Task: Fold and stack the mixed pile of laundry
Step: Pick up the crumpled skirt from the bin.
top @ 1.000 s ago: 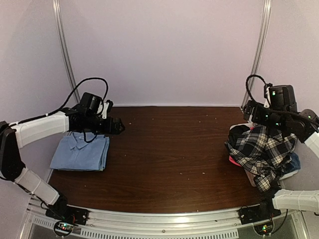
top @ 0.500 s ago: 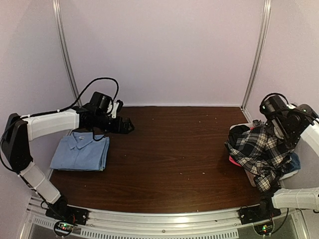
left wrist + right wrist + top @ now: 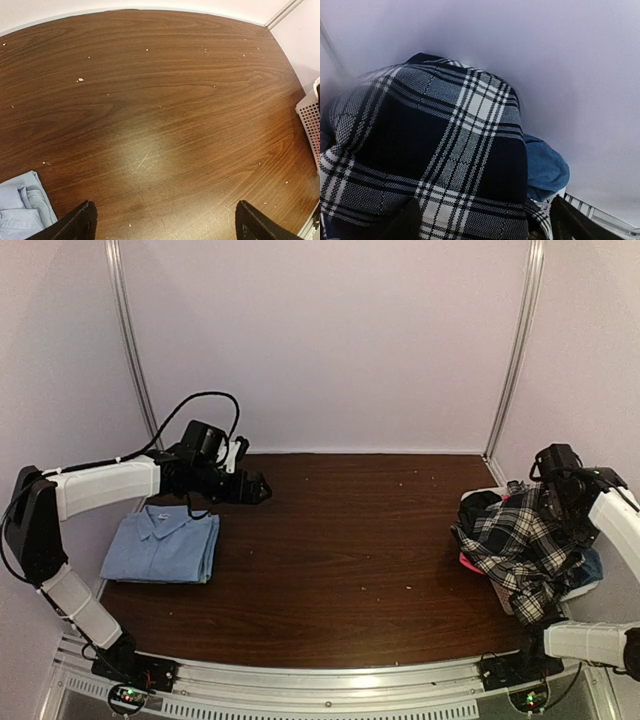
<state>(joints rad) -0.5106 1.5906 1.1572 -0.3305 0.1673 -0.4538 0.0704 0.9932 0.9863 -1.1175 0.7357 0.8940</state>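
Nearest to me on the dark brown wooden desk (image 3: 340, 540), along its right edge, lies the unsorted heap. A soft black-and-white plaid shirt (image 3: 525, 545) is draped over the top of it, with one end trailing down toward the desk's near right corner. A sliver of hot-pink trousers (image 3: 467, 562) peeks out beneath the plaid on the side facing the desk's middle. A crumpled duller blue cloth (image 3: 592, 566) shows on the side toward the desk's right edge. Bits of a white plastic lattice basket (image 3: 311, 117) show at that same edge of the desk, mostly hidden by the garments.

On the desk's left side, about as near, a light blue shirt (image 3: 165, 545) lies folded flat into a neat rectangle. Its collar points toward the desk's far edge.

A little farther in, my right end effector (image 3: 487, 222) points down at the top of the heap by the desk's right edge. Its fingers stand spread wide, one on each side of a ridge of plaid cloth. I cannot tell whether they touch it.

My left end effector (image 3: 258, 489) hangs above the desk's far left part, aimed toward the desk's middle. Its fingers are spread fully and hold nothing. Below it the wood grain is scattered with pale specks (image 3: 80, 79).

Beyond the desk's far edge rises a plain lilac wall (image 3: 320, 340).
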